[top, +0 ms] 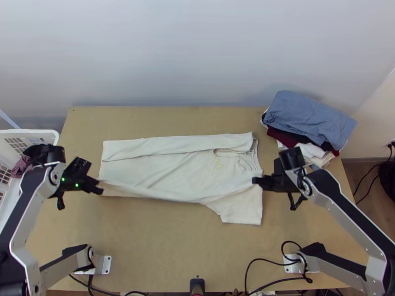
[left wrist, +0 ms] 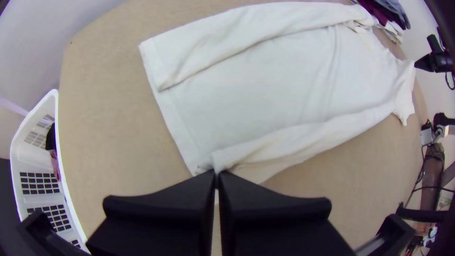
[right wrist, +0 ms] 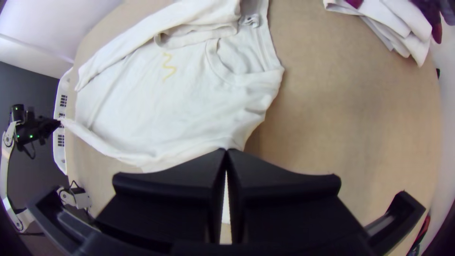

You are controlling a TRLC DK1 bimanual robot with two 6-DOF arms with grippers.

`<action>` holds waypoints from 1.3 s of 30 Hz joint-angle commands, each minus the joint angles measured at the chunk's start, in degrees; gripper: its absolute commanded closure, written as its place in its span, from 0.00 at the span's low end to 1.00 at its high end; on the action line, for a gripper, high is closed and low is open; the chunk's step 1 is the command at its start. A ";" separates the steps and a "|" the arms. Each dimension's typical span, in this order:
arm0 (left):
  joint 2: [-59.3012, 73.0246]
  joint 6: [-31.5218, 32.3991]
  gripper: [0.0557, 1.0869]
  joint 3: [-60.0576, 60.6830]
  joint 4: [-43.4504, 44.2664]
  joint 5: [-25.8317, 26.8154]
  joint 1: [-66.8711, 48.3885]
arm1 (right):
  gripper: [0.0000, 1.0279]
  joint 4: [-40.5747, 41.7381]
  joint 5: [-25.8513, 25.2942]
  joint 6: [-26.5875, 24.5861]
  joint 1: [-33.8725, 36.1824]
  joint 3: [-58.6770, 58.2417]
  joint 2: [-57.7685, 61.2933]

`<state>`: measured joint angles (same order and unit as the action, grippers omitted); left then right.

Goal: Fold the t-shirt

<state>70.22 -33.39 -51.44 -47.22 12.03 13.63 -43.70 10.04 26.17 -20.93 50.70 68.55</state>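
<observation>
White t-shirt (top: 148,170) gripped in each pincer (top: 256,180).

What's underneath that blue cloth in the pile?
Under the blue cloth, parts of a dark cloth, a maroon cloth and white cloth stick out; the rest is covered.

And here we are in a robot lab, or a corner of a room set up like one! Look at the light wooden desk (top: 187,246): a left arm (top: 22,222) stands at one side of its near edge, a right arm (top: 345,207) at the other, metal plates (top: 106,265) by their bases, black cables (top: 269,260) looping across the near side. Behind it, a plain pale wall (top: 197,49); off to the right, wood-look flooring (top: 353,172) and a wall socket (top: 391,144). And there's a laundry-room touch, with a white plastic basket (top: 29,132) and a pile of folded cloth (top: 311,116)! Whether home or office surrounds it, I can't tell.
</observation>
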 commanded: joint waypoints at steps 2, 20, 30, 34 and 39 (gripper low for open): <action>3.79 1.83 0.96 -4.19 1.61 0.54 1.14 | 0.97 0.90 -0.73 -1.74 1.50 4.85 3.16; 19.26 7.63 0.96 -22.48 3.89 0.54 -1.24 | 0.97 5.38 -3.19 -4.46 3.00 24.45 20.30; 31.12 12.56 0.96 -32.93 5.30 0.45 -1.67 | 0.97 6.61 -3.28 -5.26 4.93 38.07 34.63; 34.81 13.96 0.96 -35.40 5.47 0.45 -1.24 | 0.97 6.61 -3.36 -5.70 6.07 42.64 40.17; 35.60 15.46 0.60 -34.96 5.91 0.54 -1.32 | 0.68 6.61 -3.45 -5.87 6.43 44.93 43.77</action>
<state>105.49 -19.64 -85.82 -41.93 12.05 12.12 -37.08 7.01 20.91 -14.81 93.56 110.50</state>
